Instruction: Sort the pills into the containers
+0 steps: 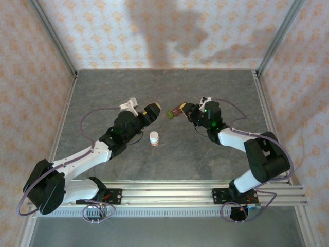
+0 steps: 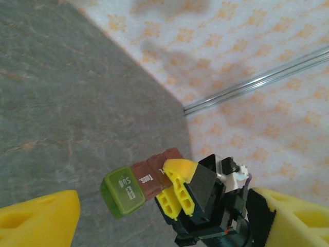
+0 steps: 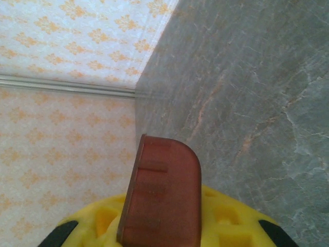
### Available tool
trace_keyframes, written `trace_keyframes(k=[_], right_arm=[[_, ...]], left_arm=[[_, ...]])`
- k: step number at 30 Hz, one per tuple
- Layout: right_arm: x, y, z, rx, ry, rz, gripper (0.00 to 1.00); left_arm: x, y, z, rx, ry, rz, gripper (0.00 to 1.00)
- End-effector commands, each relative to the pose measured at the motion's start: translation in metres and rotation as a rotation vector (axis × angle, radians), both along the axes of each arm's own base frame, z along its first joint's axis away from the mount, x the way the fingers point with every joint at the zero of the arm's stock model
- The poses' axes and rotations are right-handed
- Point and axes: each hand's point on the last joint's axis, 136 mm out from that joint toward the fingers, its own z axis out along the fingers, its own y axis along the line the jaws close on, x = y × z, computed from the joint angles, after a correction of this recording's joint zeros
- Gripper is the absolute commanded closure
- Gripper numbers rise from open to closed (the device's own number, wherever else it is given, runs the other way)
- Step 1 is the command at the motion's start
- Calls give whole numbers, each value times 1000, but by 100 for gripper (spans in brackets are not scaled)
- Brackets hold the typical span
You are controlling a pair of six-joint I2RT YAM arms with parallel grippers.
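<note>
The containers (image 2: 138, 186) are showing as a short strip of three joined cubes: one translucent green, two dark red-brown, each carrying a small printed label on its lid. The right gripper (image 1: 181, 109) is pinching the red-brown end, holding the strip above the tabletop (image 1: 103, 92). The left gripper (image 1: 152, 110) is standing spread, its yellow fingers (image 2: 41, 221) apart from the green end.

The containers (image 2: 139, 184) look like smooth, faintly translucent plastic with a soft sheen — the green one glossier than the red-brown. The right gripper (image 2: 172, 189) has matt, ribbed yellow plastic fingertips (image 2: 180, 177). The table (image 1: 169, 159) is matt and stone-veined, the walls (image 1: 154, 31) a dull printed covering, the front rails (image 1: 169, 188) brushed metal.
</note>
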Motion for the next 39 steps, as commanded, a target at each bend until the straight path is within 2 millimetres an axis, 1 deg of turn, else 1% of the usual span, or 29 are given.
trace_keyframes(k=[1,4,8,12,14,18,22,25,32,39], right_arm=[[4,2,16,45,-77,6,95],[2,3,21,65,-83,9,95],[-2,4,39,112,-94,15,95],[-9,5,56,151,-97,27,96],[-12,4,63,162,-98,24,95],[-16,2,71,181,-100,16,96],[-18,1,73,195,-93,7,96],[-18,3,76,212,-90,12,96],[-20,9,79,228,-89,24,96],[-20,13,81,234,-88,31,96]], left_arm=[[3,-3,-2,44,15,-17,16],[7,-13,-12,40,54,-46,16],[14,-24,-19,-14,67,-66,16],[22,-31,-18,-83,56,-62,17],[26,-34,-14,-126,41,-59,18],[33,-38,-6,-223,13,-46,21],[39,-41,0,-329,-12,-40,25],[41,-44,4,-375,-22,-42,28],[42,-50,4,-390,-25,-52,34],[43,-52,2,-401,-23,-50,43]])
